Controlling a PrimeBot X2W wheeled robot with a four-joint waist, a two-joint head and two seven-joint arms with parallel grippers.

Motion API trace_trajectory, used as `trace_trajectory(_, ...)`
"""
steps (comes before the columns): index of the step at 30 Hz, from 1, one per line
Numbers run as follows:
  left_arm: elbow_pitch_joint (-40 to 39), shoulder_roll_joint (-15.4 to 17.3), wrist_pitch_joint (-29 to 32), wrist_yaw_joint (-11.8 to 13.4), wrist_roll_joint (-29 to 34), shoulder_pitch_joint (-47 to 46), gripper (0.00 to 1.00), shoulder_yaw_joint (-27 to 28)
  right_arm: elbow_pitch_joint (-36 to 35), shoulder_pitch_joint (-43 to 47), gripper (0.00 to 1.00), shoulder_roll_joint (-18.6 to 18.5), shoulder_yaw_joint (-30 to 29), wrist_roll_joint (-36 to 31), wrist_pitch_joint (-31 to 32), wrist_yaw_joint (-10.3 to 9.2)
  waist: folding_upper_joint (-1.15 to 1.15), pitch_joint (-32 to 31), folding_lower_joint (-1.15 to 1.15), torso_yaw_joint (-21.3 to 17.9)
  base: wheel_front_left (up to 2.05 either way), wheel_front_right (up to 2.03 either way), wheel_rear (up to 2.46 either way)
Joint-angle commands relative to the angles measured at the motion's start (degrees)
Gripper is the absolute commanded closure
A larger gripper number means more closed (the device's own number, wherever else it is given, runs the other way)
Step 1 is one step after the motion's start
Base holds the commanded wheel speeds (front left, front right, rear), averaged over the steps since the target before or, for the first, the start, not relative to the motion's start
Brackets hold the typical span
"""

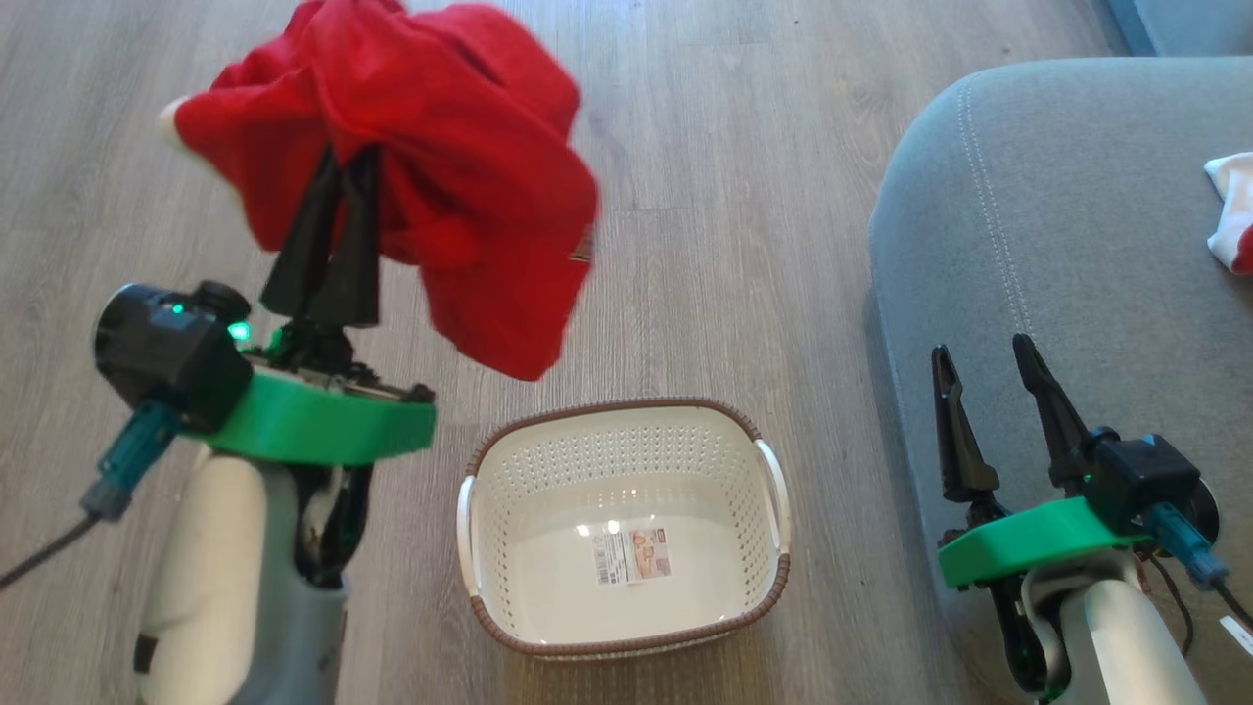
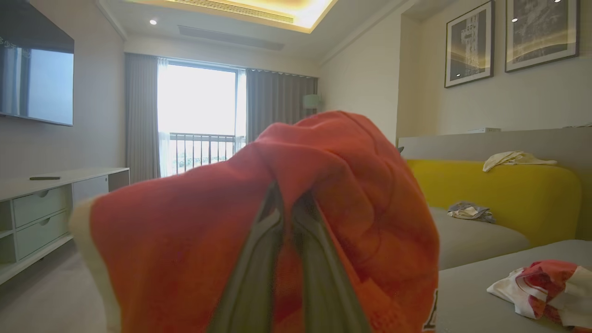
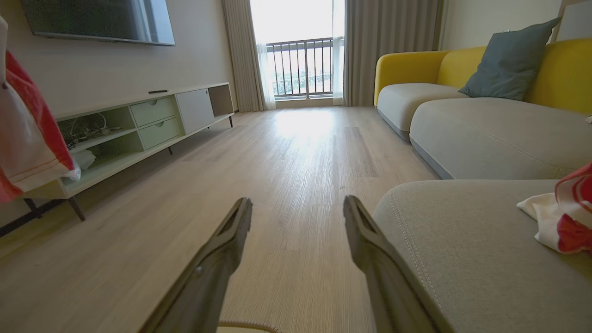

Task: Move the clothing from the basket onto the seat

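- So: left hand [image 1: 343,176] is pinched almost closed on a bunch of the plain red garment [image 1: 470,147]. It holds it up in the upper left of the head view, over bare wood floor [image 1: 734,147], not over the seat.
- Right hand [image 1: 982,349] has its jaws wide apart and holds nothing. It sits lower right, at the seat's near edge.
- Basket [image 1: 626,431] is bottom centre and looks empty, sticker on its bottom uncovered. Red-and-white garment [image 1: 1235,211] lies on the grey seat [image 1: 1077,245] at the far right edge.
- Risk: the grip takes a small bunch only and most of the cloth drapes loose around the fingers. A fast swing could pull it free onto the floor.
- Risk: the lowest fold hangs toward the basket's far rim. A low carry to the right may drag on the rim and shift the basket.
- Risk: the right hand stands between basket and seat, so loose cloth could catch on its open fingers.
- Risk: let go too near the seat's rounded corner and the cloth likely slides off.
- Left wrist view is half covered by red cloth, so it gives a poor cue for placing.
- Room: the floor is open all round the basket. The seat is broad and bare between its stitching lines and the lying garment, so aim there.
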Motion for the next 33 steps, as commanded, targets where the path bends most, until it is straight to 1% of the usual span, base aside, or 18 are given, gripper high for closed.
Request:
trace_trajectory(1,-3.2,0.6,-0.5,-0.5,-0.4,-1.2,1.00,0.7,-2.2,-0.8,0.00,-0.2,1.4,-0.4,-0.4,-0.01,0.00,0.0,0.01,0.1,0.00,0.00,0.00)
trace_trajectory(4,-4.8,0.5,-0.5,-1.4,-0.4,-0.1,1.00,-2.1,-2.3,-0.6,0.00,-0.2,1.3,-0.3,-0.4,-0.01,0.00,0.0,0.01,0.2,0.00,0.00,0.00)
trace_trajectory(8,-5.0,0.5,-0.5,-2.1,0.0,1.1,1.00,-5.9,-2.4,-0.5,0.00,-0.2,1.4,-0.3,-0.4,-0.01,0.00,0.1,0.01,0.2,0.00,0.00,0.00)
trace_trajectory(14,-3.7,0.5,-0.5,-2.3,0.0,3.1,1.00,-12.1,-2.4,-0.5,0.00,-0.2,1.4,-0.4,-0.4,-0.01,0.00,0.1,0.01,-0.1,0.00,0.00,0.00)
trace_trajectory(17,-3.2,0.5,-0.5,-2.3,-0.5,3.7,1.00,-14.2,-2.4,-0.4,0.00,-0.2,1.3,-0.4,-0.4,-0.01,0.00,0.1,0.01,-0.2,0.00,0.00,0.00)
trace_trajectory(23,-2.9,0.5,-0.5,-2.3,-0.5,3.7,1.00,-15.4,-2.3,-0.4,0.00,-0.2,1.4,-0.4,-0.4,-0.01,0.00,0.1,0.01,-0.3,0.00,0.00,0.00)
trace_trajectory(33,-2.3,0.5,-0.5,-2.4,-0.4,3.5,1.00,-14.6,-2.7,-0.4,0.00,-0.2,1.5,-0.6,-0.4,-0.01,0.00,0.3,0.01,-0.5,0.00,0.00,0.00)
